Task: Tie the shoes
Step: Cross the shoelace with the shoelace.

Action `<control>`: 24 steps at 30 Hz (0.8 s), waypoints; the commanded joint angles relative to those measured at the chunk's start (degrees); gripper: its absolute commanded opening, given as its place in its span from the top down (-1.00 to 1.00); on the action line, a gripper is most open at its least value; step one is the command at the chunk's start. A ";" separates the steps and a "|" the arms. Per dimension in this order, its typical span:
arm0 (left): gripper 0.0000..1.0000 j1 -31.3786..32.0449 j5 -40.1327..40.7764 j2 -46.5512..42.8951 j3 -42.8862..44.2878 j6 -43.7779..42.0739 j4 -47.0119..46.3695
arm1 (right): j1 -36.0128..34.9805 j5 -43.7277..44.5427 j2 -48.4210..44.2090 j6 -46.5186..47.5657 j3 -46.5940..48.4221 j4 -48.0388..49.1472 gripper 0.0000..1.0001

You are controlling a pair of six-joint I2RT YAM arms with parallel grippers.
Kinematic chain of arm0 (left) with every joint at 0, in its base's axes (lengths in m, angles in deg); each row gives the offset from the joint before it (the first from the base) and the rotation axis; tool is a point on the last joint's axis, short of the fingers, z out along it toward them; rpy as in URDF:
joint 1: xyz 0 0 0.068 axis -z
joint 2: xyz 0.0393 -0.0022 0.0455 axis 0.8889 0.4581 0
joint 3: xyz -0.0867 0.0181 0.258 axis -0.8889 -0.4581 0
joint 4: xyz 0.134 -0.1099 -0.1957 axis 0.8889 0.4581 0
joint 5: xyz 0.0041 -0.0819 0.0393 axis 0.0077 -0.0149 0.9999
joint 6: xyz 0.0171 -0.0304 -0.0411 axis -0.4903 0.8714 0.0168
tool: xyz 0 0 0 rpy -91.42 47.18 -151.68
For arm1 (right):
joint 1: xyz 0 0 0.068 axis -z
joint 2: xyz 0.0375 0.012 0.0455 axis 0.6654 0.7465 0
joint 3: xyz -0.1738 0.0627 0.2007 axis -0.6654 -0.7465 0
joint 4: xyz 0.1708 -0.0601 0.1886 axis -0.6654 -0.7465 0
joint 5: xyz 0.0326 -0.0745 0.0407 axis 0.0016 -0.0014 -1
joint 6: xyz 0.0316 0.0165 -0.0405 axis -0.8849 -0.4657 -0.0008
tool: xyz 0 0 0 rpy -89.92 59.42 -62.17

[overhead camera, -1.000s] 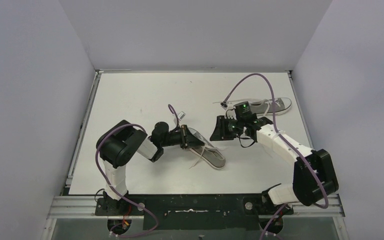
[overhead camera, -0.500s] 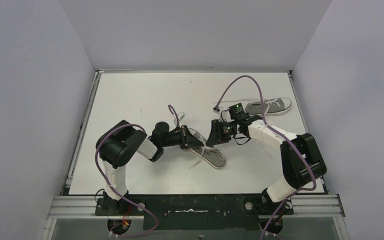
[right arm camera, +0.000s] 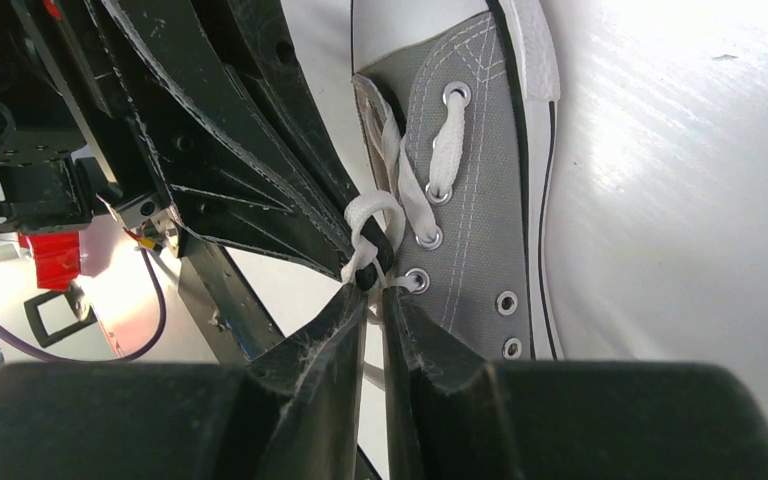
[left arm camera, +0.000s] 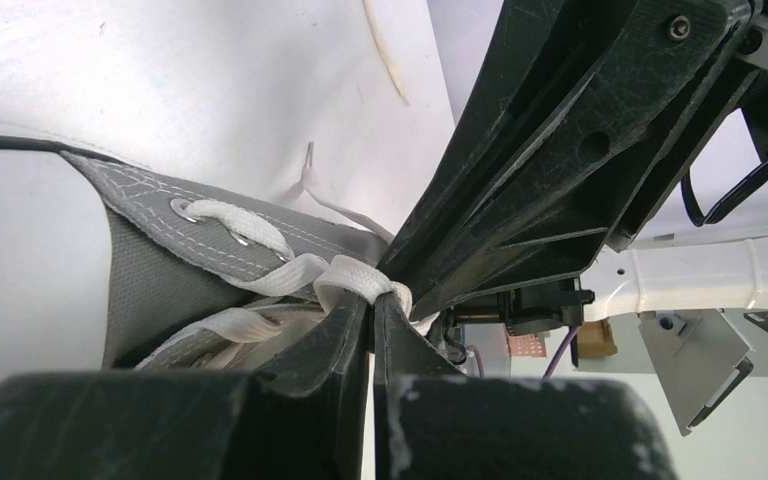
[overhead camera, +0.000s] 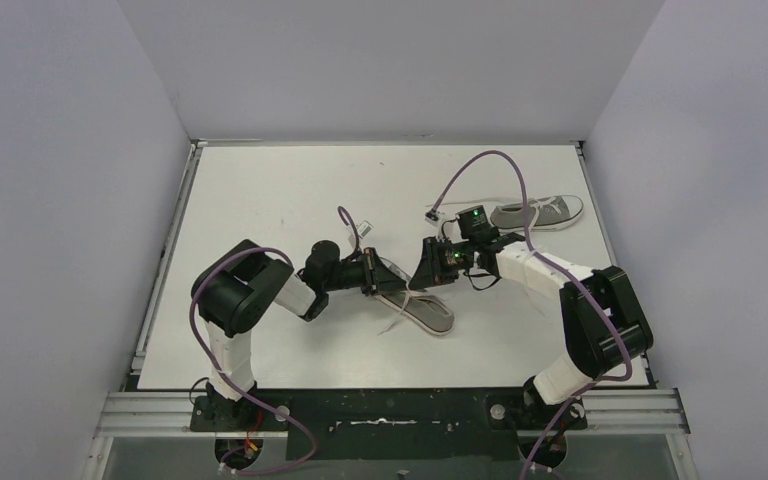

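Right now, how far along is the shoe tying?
Done: nothing finished. The near shoe is laced through its eyelets, but no bow shows. In hand: the left tool and the right tool both pinch its lace, tip to tip. Left: finish that knot, then the far shoe, which lies apart with no tool on it; its laces are too small to judge.

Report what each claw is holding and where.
The left claw and right claw both pinch the white lace of the grey shoe, tip to tip, at one loop beside the eyelets.
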 commanded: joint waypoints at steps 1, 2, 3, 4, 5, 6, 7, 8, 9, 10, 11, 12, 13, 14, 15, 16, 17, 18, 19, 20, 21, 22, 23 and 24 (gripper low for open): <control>1.00 -0.49 0.17 -2.41 2.24 -1.24 -1.84 | 1.03 0.23 -0.04 -2.36 0.54 5.43 0.72; 1.00 -0.49 0.26 -2.41 2.15 -1.36 -1.64 | 1.35 0.71 0.07 -2.38 0.81 5.33 0.72; 1.00 -0.47 0.28 -2.33 2.11 -1.36 -1.63 | 1.46 0.90 0.27 -2.21 1.13 5.02 0.72; 1.00 -0.49 0.26 -2.28 2.11 -1.35 -1.84 | 1.60 1.06 0.56 -1.63 1.42 4.48 0.71; 1.00 -0.46 0.22 -2.28 2.15 -1.35 -1.85 | 1.58 1.02 0.89 -1.18 1.76 4.03 0.71; 1.00 -0.50 0.22 -2.23 2.15 -1.36 -1.86 | 1.61 0.91 1.25 -0.88 1.91 3.84 0.71; 1.00 -0.52 0.22 -2.23 2.08 -1.36 -1.89 | 1.64 0.77 1.48 -0.69 2.02 3.85 0.71; 1.00 -0.53 0.14 -2.28 2.14 -1.36 -1.81 | 1.64 0.70 1.66 -0.53 2.22 3.78 0.70; 1.00 -0.53 0.09 -2.24 2.15 -1.36 -1.82 | 1.59 0.74 1.84 -0.29 2.40 3.62 0.69; 1.00 -0.53 0.13 -2.28 2.15 -1.36 -1.84 | 1.59 0.71 2.06 -0.15 2.59 3.52 0.69; 1.00 -0.53 0.21 -2.28 2.15 -1.36 -1.79 | 1.58 0.48 2.33 0.00 2.83 3.51 0.69; 1.00 -0.53 0.22 -2.24 2.15 -1.36 -1.77 | 1.60 0.06 2.66 0.05 3.03 3.49 0.69; 1.00 -0.53 0.22 -2.19 2.15 -1.36 -1.82 | 1.58 -0.91 2.99 -0.02 3.16 3.74 0.70; 1.00 -0.54 0.21 -2.15 2.22 -1.30 -1.83 | 1.57 -1.94 3.03 -0.31 3.13 4.35 0.71; 1.00 -0.57 0.26 -2.15 2.24 -1.28 -1.78 | 1.50 -2.54 2.88 -0.58 3.05 4.54 0.71; 1.00 -0.61 0.28 -2.15 2.22 -1.34 -1.76 | 1.51 -2.82 2.47 -0.64 2.82 4.45 0.70; 1.00 -0.68 0.40 -2.15 2.24 -1.41 -1.58 | 1.55 -3.22 2.00 -0.65 2.56 4.20 0.68; 1.00 -0.70 0.40 -2.07 2.32 -1.45 -1.45 | 1.62 -3.55 1.59 -0.49 2.29 3.95 0.66; 1.00 -0.78 0.41 -2.06 2.33 -1.45 -1.49 | 1.58 -3.63 0.94 -0.49 1.97 3.67 0.63; 1.00 -0.91 0.40 -2.10 2.26 -1.45 -1.52 | 1.61 -3.75 0.51 -0.66 1.57 3.62 0.62; 1.00 -1.03 0.39 -2.06 2.24 -1.45 -1.55 | 1.58 -4.11 0.23 -0.90 1.12 3.94 0.61; 1.00 -1.16 0.46 -2.02 2.16 -1.45 -1.56 | 1.53 -4.43 -0.01 -1.43 0.61 4.41 0.61; 1.00 -1.27 0.48 -1.98 2.15 -1.45 -1.58 | 1.51 -4.74 -0.22 -1.76 0.29 4.93 0.61; 1.00 -1.36 0.40 -1.97 2.23 -1.37 -1.59 | 1.49 -4.94 -0.44 -2.46 -0.10 5.63 0.61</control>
